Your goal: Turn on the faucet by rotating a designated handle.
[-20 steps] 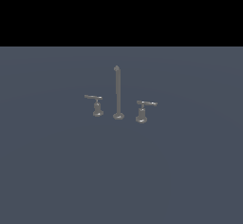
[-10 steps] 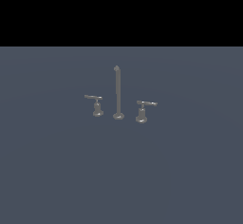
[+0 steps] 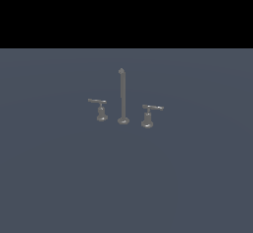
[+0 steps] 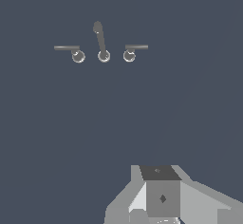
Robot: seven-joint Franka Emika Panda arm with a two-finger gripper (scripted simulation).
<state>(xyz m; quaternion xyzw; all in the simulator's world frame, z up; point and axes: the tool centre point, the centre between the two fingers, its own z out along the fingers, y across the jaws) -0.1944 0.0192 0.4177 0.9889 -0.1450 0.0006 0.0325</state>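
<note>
Nearest in the wrist view: the gripper (image 4: 163,209), only its grey body and fingertips showing at the frame edge. Fingertips are in view, but opening width can't be told. Nothing visibly held or touched; the floor between it and the fixtures is bare. The arm doesn't show in the exterior view at all.

Farther out: the faucet (image 3: 123,103), a three-piece set standing on the flat grey-blue surface (image 3: 59,177), well apart from the gripper.

- The handle (image 3: 148,115) sits on the exterior view's right of the spout (image 3: 122,96). Stout flared base, horizontal bar with a paler tip pointing to the exterior view's right. It is slightly nearer the camera than the other pieces.
- Spout is upright in the middle, thin, pointed top.
- The smaller handle (image 3: 100,109) is on the exterior view's left, bar dull throughout, pointing left. Not the target.

In the wrist view the three bases line up in a row (image 4: 104,55), with both bars lying flat and pointing away from the spout. Which of the two is the target is hard to tell from that view.

Progress, as a judgement: essentially nothing done. Handle bar looks to be at its rest position, no contact made. Left to do: close the whole gap to the handle, line up beside the bar near its pale tip, then push or grip it and rotate about the base. Approach phase at best.
</note>
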